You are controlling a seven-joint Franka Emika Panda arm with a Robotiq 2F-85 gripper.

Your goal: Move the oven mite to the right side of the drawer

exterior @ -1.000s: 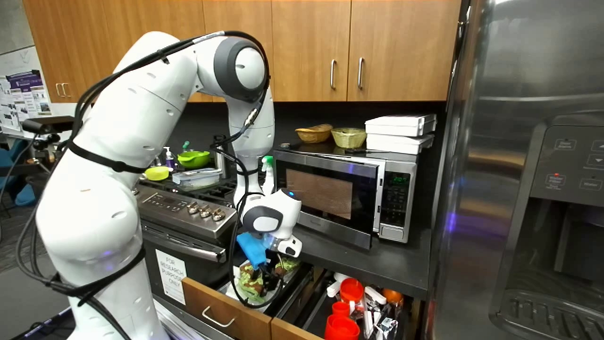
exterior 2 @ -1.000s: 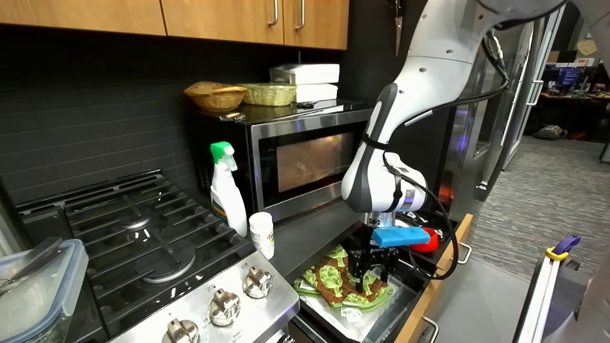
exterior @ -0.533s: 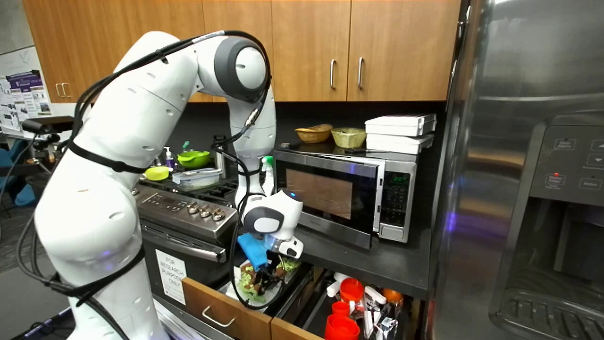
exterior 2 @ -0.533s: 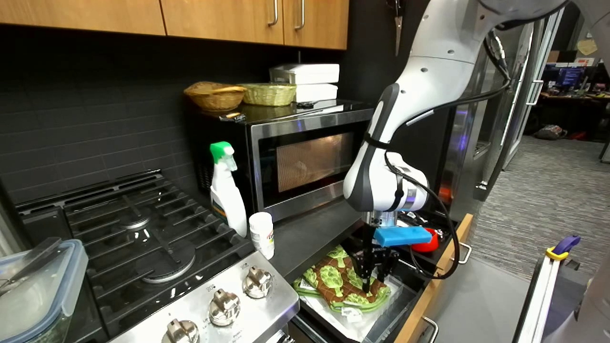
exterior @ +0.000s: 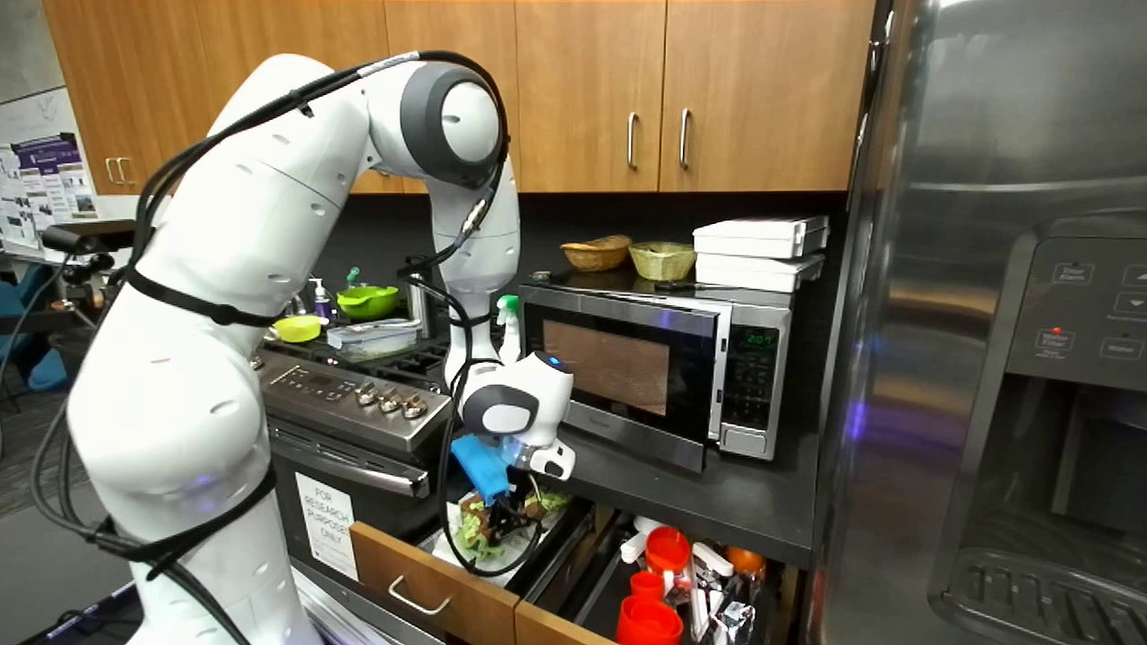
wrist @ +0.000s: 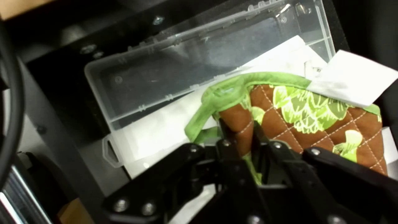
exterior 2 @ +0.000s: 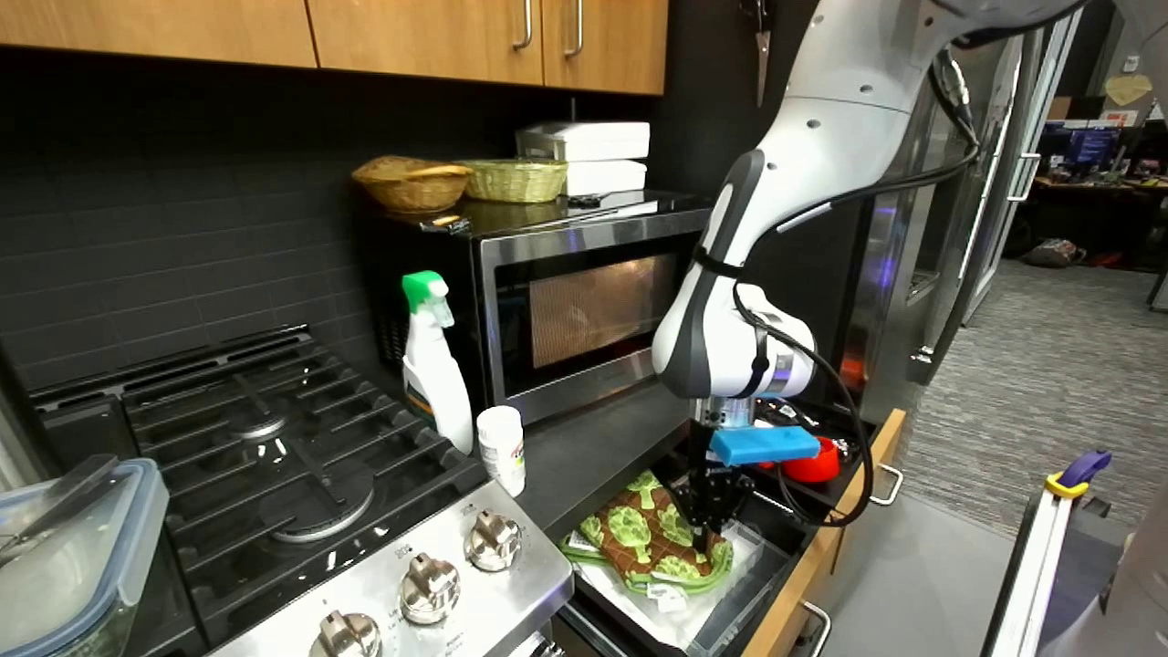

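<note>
The oven mite (wrist: 323,124), brown quilted cloth with green artichoke shapes and green edging, lies in the pulled-out drawer (exterior: 439,582) with the wooden front. My gripper (wrist: 238,127) points down at its near edge, and a brown fold is pinched between the two black fingers in the wrist view. Most of the mite (exterior 2: 634,538) still rests flat on white paper, while the held corner is bunched up. In an exterior view, the gripper (exterior 2: 704,543) comes down on the mite's drawer-front side. Arm and cable partly cover the mite (exterior: 475,533) in an exterior view.
A clear plastic container (wrist: 192,62) lies in the drawer beside the mite. The neighbouring drawer holds red cups (exterior: 650,618) and utensils. The dark counter (exterior: 699,502) overhangs both drawers, with a microwave (exterior: 618,367) on it. A black cable loops beside the gripper.
The gripper's fingers have come together on the mite's near edge, which is drawn up into a fold. The hand has moved slightly, and the drawer front has shifted a little inward.
</note>
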